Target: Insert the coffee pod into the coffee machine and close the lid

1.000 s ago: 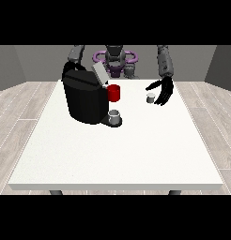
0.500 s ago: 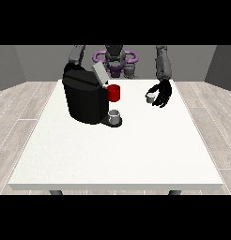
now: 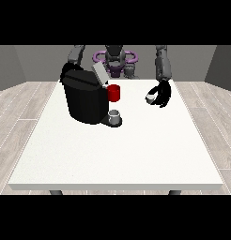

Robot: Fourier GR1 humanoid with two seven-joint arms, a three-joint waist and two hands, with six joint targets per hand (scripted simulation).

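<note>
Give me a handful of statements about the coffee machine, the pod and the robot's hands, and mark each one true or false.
1. The coffee machine has its lid raised. True.
2. The coffee pod already sits inside the machine. False: it is at the hand at the view's right, well apart from the machine.
3. A red cup stands right beside the machine. True.
4. The small grey cup stands at the table's near edge. False: it sits on the machine's base, at its front.
5. The hand at the view's right rests flat on the table. False: its fingers curl round the pod.
</note>
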